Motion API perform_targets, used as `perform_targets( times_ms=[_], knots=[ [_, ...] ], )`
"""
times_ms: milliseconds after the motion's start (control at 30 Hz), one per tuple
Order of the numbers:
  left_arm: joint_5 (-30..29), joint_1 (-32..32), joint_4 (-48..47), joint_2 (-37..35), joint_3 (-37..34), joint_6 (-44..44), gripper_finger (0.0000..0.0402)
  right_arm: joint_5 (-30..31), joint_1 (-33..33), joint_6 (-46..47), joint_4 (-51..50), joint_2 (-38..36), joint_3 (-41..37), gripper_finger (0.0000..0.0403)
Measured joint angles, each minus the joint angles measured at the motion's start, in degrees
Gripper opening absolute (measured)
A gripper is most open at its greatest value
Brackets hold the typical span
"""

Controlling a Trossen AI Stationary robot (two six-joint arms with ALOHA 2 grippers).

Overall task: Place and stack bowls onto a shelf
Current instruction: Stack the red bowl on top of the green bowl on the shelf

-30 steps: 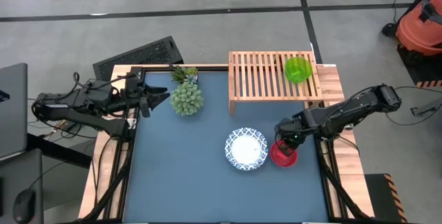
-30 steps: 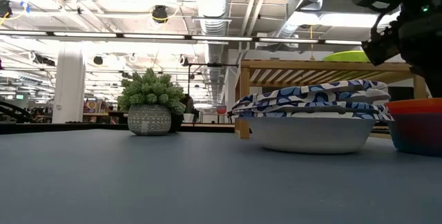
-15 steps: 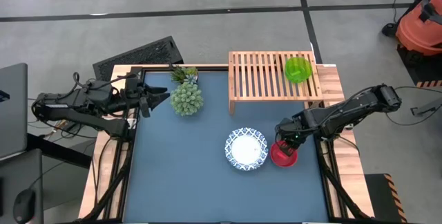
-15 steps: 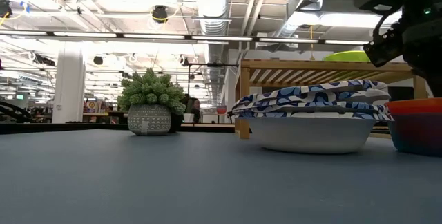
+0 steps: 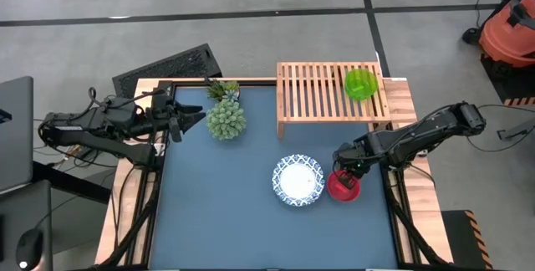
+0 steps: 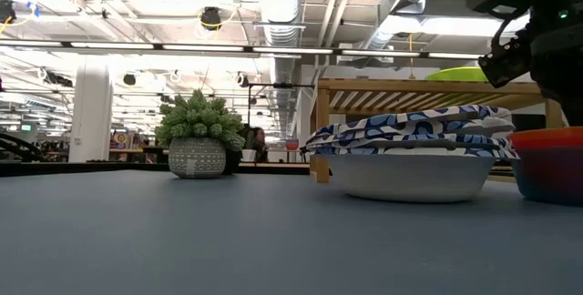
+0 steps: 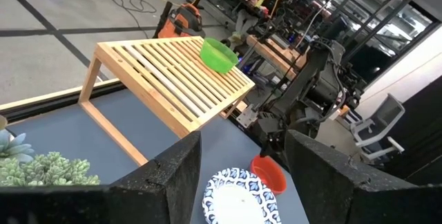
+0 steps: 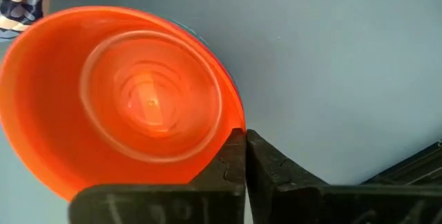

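Observation:
A red bowl (image 5: 343,187) (image 8: 138,99) sits nested in a teal blue bowl (image 6: 547,178) on the blue tabletop's right side. My right gripper (image 8: 244,137) (image 5: 343,171) stands over its far rim, shut on it. Left of it rest stacked white bowls with blue patterned rims (image 5: 298,180). A lime green bowl (image 5: 360,83) stands on the right end of the light-wood shelf (image 5: 318,91) at the far edge. My left gripper (image 5: 199,120) hovers open at the table's left edge, beside the plant. My right gripper pinches the red bowl's rim (image 8: 235,113) on the bowl's far side. One finger (image 8: 226,169) is inside the bowl and the other outside. The fingers come from above, pointing down. The bowl stays upright, sitting in the blue bowl on the table.
A spiky green plant in a pot (image 5: 226,119) stands at the far left, a smaller one (image 5: 224,89) behind it. The shelf's left slats (image 5: 305,87) are bare. Open blue tabletop (image 5: 217,212) spreads across the near left.

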Motion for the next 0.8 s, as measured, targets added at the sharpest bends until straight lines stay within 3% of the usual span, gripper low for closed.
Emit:
perform_targets(
  times_ms=[200, 600, 800],
  knots=[
    [0.0, 0.0, 0.0, 0.0, 0.0, 0.0, 0.0197, -0.6, 0.0, 1.1, -0.3, 0.0, 0.5, 0.0016],
    [0.0, 0.0, 0.0, 0.0, 0.0, 0.0, 0.0197, -1.0, 0.0, 1.1, -6.8, 0.0, 8.6, 0.0016],
    [0.1, 0.0, -0.1, 0.0, 0.0, 0.0, 0.0197, -5.7, 0.0, -0.2, -6.6, -0.1, 10.3, 0.0016]
  ],
)
